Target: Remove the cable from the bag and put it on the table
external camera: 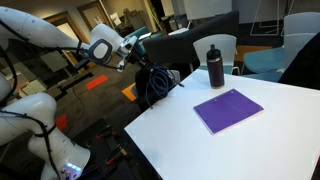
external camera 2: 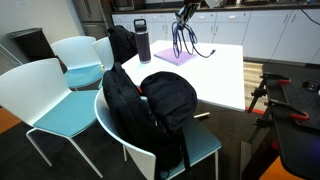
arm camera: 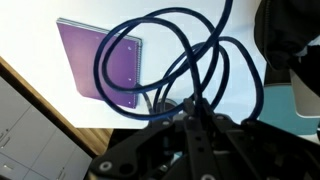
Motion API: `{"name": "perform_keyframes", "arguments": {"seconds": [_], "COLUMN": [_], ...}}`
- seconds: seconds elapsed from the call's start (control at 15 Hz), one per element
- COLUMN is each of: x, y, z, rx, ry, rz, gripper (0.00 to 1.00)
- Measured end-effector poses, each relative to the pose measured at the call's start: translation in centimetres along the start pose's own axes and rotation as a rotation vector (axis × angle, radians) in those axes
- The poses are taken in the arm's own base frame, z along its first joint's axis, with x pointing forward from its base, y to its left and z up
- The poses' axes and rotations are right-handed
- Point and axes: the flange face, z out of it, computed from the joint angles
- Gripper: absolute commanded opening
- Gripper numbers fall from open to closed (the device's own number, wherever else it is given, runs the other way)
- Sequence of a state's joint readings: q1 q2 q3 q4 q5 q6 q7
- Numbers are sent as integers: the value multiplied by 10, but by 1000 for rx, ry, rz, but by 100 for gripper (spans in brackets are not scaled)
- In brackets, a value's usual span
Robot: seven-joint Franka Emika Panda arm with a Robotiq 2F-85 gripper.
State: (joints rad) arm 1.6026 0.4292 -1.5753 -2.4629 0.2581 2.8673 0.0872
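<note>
My gripper point(external camera: 137, 52) is shut on the dark blue cable point(external camera: 155, 82) and holds it up. The cable hangs in loose loops over the white table point(external camera: 200, 140). In an exterior view the gripper point(external camera 2: 184, 14) is high above the table point(external camera 2: 225, 70), and the cable point(external camera 2: 186, 40) dangles with its lower end above the tabletop. In the wrist view the fingers point(arm camera: 192, 108) pinch the cable point(arm camera: 190, 85), whose loops spread over the table point(arm camera: 45, 60). A black bag point(external camera 2: 122, 45) stands beside the table, apart from the cable.
A purple notebook point(external camera: 228, 110) point(external camera 2: 170, 58) point(arm camera: 100, 60) lies on the table. A dark bottle point(external camera: 215, 65) point(external camera 2: 142, 40) stands upright near it. White chairs with teal seats point(external camera 2: 60, 90) surround the table. One of them holds a black backpack point(external camera 2: 150, 100).
</note>
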Motion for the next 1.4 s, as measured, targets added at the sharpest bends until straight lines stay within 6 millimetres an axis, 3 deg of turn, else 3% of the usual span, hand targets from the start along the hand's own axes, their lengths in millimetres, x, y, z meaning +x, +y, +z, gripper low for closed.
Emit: {"name": "perform_keyframes", "arguments": {"seconds": [0.47, 0.8, 1.13, 1.2, 1.4], "x": [-10, -25, -27, -26, -20], "y": [48, 79, 78, 76, 68], "z": [27, 75, 134, 146, 180], "rx": [-93, -194, -268, -279, -306], "ry": [-152, -368, -560, -584, -617], "rz": [39, 80, 99, 103, 106], "gripper": [2, 2, 2, 27, 48]}}
